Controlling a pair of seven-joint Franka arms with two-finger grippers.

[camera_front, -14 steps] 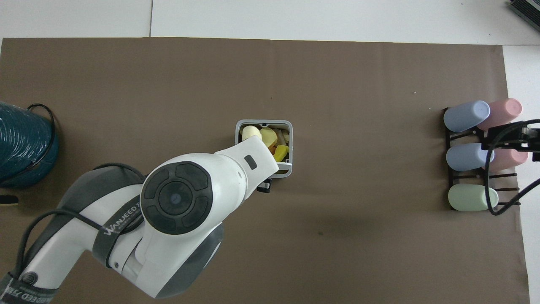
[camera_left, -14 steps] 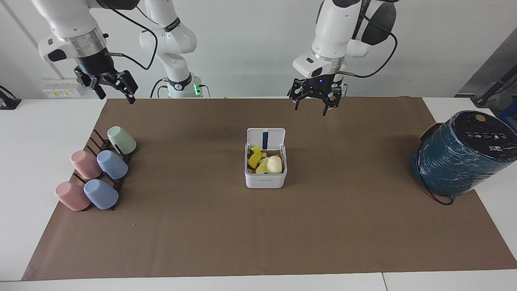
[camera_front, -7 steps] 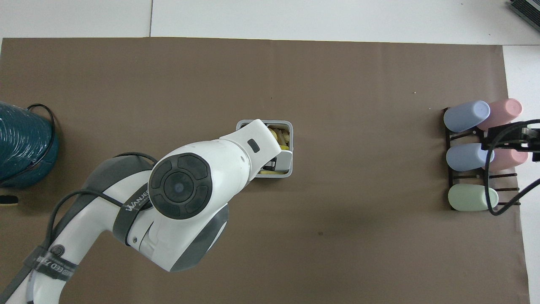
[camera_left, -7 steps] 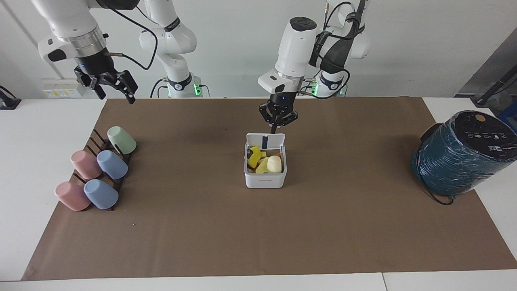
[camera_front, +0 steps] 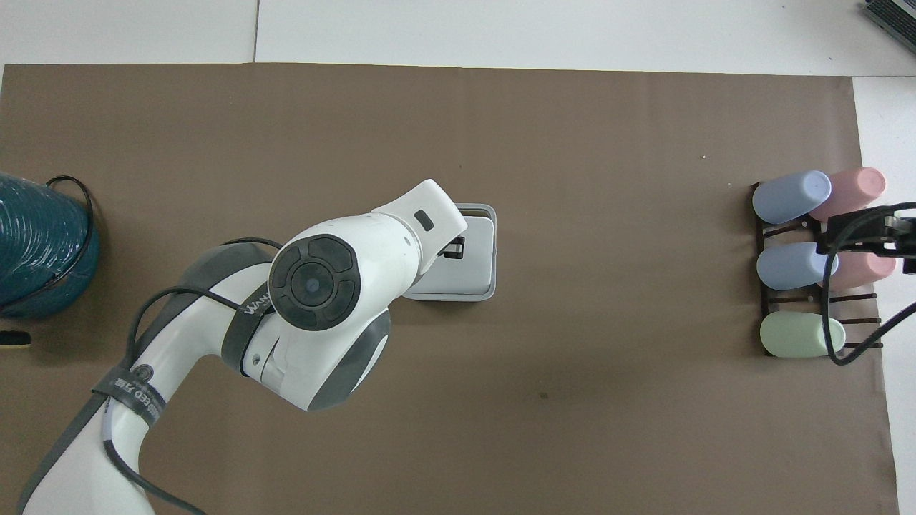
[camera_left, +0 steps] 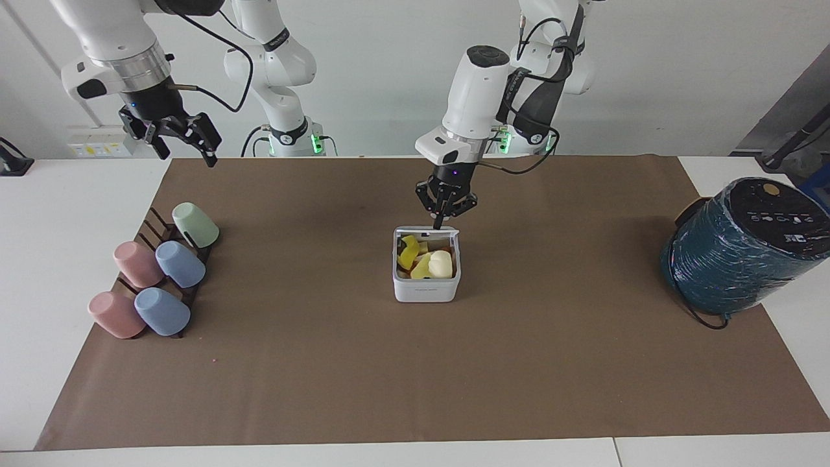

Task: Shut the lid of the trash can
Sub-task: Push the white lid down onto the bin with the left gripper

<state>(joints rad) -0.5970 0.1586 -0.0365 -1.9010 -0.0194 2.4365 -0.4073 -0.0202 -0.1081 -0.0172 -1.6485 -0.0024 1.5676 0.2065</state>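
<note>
Since half a second ago the lid (camera_left: 426, 229) has swung down from upright to a low tilt over the trash can (camera_left: 426, 289), and the left tool (camera_left: 443, 220) has come down with it. The can stands on the brown paper (camera_left: 324, 370) in the middle of the facing frame. In the overhead view the lid's white, grey-rimmed panel covers almost the whole opening. In the facing view a gap is open at the can's side farther from the robots. Through that gap a yellow scrap (camera_left: 408, 254) and a cream-coloured lump (camera_left: 441, 264) show inside. The left tool's fingers are drawn together, holding nothing, and their tips rest on the lid's upper face.

The right tool (camera_left: 180, 141) waits in the air in an upper corner of the facing frame, at the right arm's end of the bench (camera_left: 39, 259), with its fingers spread apart. In the overhead view it hangs over the dark cup rack (camera_left: 150, 224). That rack sits at the frame's mid-height and holds a green cup (camera_left: 196, 225), two blue cups and two pink ones, all lying tilted. At the left arm's end, at the same height in the frame, lies a big teal wrapped spool (camera_left: 739, 253), half on the paper.
</note>
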